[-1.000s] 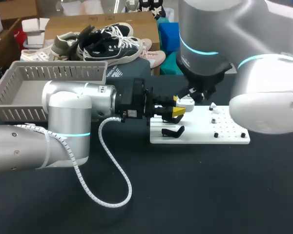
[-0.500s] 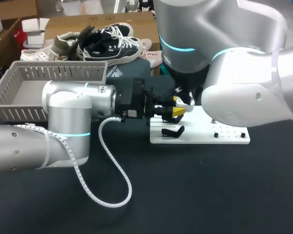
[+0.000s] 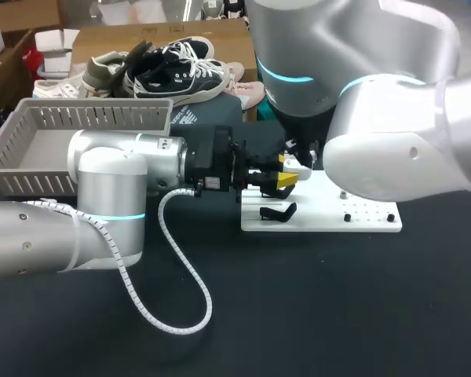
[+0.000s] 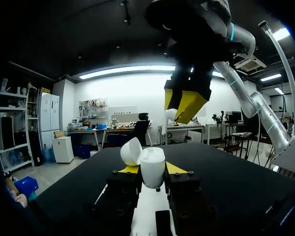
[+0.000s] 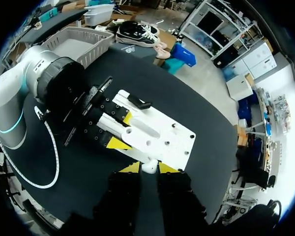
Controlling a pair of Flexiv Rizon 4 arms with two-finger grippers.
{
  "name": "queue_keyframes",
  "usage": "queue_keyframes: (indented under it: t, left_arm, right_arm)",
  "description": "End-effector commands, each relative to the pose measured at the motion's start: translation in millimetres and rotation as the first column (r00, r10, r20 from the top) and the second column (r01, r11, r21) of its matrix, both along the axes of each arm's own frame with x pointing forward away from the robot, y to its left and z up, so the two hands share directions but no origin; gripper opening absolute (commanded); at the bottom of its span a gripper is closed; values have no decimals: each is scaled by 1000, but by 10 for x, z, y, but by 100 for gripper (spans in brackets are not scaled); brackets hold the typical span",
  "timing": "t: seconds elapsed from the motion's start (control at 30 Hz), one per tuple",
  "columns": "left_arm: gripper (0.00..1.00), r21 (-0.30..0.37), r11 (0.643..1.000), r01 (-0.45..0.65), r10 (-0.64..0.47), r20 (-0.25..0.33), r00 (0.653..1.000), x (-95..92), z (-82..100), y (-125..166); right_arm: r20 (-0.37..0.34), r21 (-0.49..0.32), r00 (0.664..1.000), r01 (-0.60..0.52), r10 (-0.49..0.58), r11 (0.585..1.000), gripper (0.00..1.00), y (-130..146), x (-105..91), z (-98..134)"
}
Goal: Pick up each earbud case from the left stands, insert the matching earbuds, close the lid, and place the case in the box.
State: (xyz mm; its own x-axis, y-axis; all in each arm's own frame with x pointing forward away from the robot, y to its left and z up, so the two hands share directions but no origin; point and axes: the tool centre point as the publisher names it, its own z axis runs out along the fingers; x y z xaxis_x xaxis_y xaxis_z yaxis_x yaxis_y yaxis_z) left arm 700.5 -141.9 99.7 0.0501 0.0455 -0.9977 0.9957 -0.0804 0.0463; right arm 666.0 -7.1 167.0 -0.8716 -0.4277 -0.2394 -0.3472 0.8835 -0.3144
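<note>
The smooth white rounded earbud case [image 4: 152, 169], its lid [image 4: 132, 151] tipped open as only the left wrist view shows, sits clamped in the left claw [image 4: 152, 170] above the black surface [image 4: 226, 167], with the right claw [image 5: 149, 167] close by pinching a small white earbud [image 5: 150, 166].

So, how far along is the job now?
Done: the white case is off its stand, lid open, gripped by the left gripper. In hand: the right gripper holds a white earbud above it. Left: insert the earbuds, close the lid, put it in the grey basket, where no case shows; the black bracket sits on the board.
</note>
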Motion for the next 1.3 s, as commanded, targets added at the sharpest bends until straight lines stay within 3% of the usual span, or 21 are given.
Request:
queue_keyframes:
  t: [0.03,0.2,0.37,0.5,1.0,1.3]
  left_arm:
    - [0,-2,1000,0,0,1,1000,2,-6,-1]
    - [0,-2,1000,0,0,1,1000,2,-6,-1]
    - [0,-2,1000,0,0,1,1000,2,-6,-1]
    - [0,-2,1000,0,0,1,1000,2,-6,-1]
    - [0,-2,1000,0,0,1,1000,2,-6,-1]
    - [0,-2,1000,0,0,1,1000,2,-6,-1]
  right_arm:
    - [-9,-23,954,298,-298,954,0,73,153,94]
    - [-43,33,909,416,-415,909,0,-7,159,101]
    - [-98,39,892,447,-442,894,0,-48,66,72]
    - [-116,77,890,451,-441,889,0,-68,-24,90]
    - [-116,77,890,451,-441,889,0,-68,-24,90]
    - [-112,127,788,616,-606,777,0,12,68,90]
